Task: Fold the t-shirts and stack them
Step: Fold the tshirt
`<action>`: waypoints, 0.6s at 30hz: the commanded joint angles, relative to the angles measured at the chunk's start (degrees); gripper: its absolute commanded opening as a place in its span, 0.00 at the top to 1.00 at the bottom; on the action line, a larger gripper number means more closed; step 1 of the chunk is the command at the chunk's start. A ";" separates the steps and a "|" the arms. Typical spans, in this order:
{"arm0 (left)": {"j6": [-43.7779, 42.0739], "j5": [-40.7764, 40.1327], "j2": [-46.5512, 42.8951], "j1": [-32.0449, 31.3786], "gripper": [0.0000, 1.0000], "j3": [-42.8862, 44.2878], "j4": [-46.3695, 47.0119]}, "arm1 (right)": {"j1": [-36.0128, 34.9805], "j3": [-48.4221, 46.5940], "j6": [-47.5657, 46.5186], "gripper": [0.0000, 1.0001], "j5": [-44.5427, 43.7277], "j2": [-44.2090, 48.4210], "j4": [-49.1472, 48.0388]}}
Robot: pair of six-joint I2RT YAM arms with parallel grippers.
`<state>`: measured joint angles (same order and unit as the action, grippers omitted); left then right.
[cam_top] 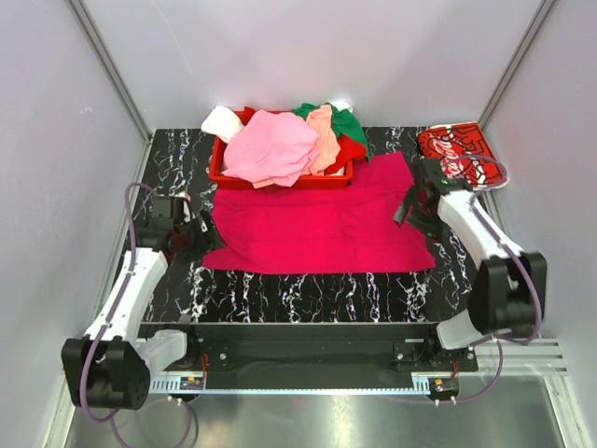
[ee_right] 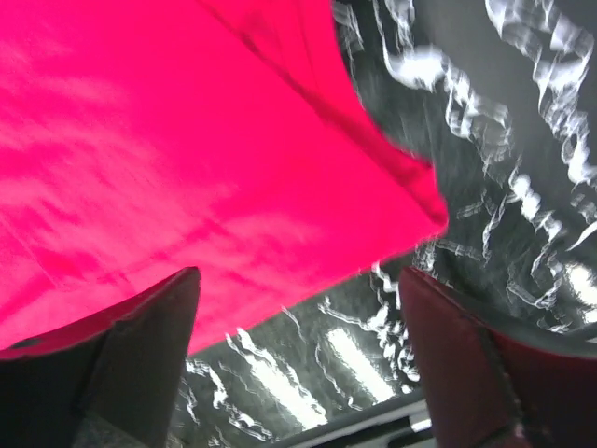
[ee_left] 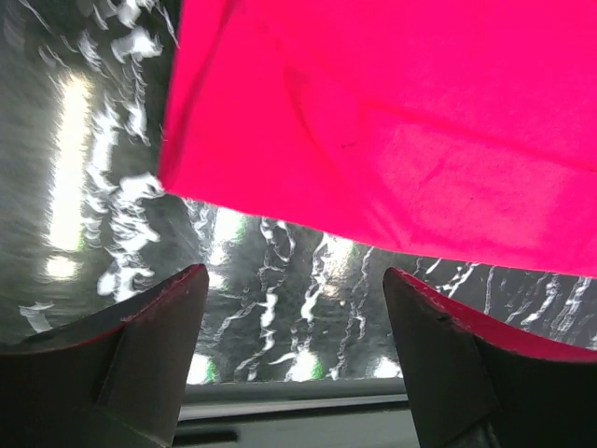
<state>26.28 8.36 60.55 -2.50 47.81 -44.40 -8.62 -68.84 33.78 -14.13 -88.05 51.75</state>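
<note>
**Magenta t-shirt (cam_top: 317, 224) spread on the desk (cam_top: 308, 294), both end effectors released**

My left end effector (cam_top: 191, 229) sits at the shirt's left edge. My left wrist camera shows it (ee_left: 294, 280) with the jaws standing wide apart and nothing between them. The shirt's near left corner (ee_left: 392, 121) lies just ahead of the fingertips, apart from them, with bare marbled desk in the gap.

My right end effector (cam_top: 410, 210) sits at the shirt's right edge, and its wrist camera shows it (ee_right: 298, 280) equally wide and gripping nothing. The magenta cloth (ee_right: 168, 159) fills the left of that view and tapers to a corner ahead of the right finger. That picture is blurred, so I cannot tell whether the left finger brushes the cloth.

Only the overhead camera shows the whole shirt. It lies roughly flat in the middle of the desk, wrinkled, with its far edge touching the red basket (cam_top: 233, 177). The wrist cameras show only parts of it and the black-and-white marbling underneath.

The basket stands at the back of the desk, heaped over its rim. A pink t-shirt (cam_top: 270, 145) is on top, with a peach t-shirt (cam_top: 325, 140) beside it, a green t-shirt (cam_top: 350, 121) behind, and a white t-shirt (cam_top: 222, 121) hanging over the left corner.

A red t-shirt (cam_top: 460, 154) with white script lies folded at the far right corner of the desk, well apart from the basket.
</note>
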 commanded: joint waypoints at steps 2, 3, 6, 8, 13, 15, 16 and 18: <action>11.31 5.09 0.27 0.04 0.18 -8.86 5.72 | 3.59 13.27 3.05 0.02 9.99 7.53 -8.92; 12.29 4.30 0.35 0.04 0.18 -10.18 7.99 | 5.18 17.21 3.05 0.02 11.22 8.85 -9.81; 14.67 2.19 1.58 0.04 0.19 -13.53 11.08 | 11.60 22.32 2.52 0.02 16.58 9.82 -12.19; 15.98 0.61 2.72 0.04 0.21 -14.85 12.66 | 12.66 24.09 3.22 0.03 16.68 10.53 -14.12; 17.22 -4.75 5.62 0.04 0.24 -15.73 17.68 | 13.19 25.33 4.19 0.05 15.19 9.48 -15.36; 17.40 -6.59 7.11 0.04 0.25 -15.91 19.52 | 13.37 25.77 4.71 0.06 14.92 8.25 -16.59; 17.66 -7.04 7.82 0.04 0.25 -15.99 20.14 | 13.37 26.03 4.89 0.10 14.40 7.72 -17.03; 18.01 -7.65 10.09 0.04 0.27 -16.17 21.80 | 13.54 26.30 5.24 0.14 14.31 5.97 -18.60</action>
<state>42.70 4.60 68.31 -2.50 32.23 -28.71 4.56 -42.78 37.78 0.14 -80.34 37.08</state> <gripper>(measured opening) 0.743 0.875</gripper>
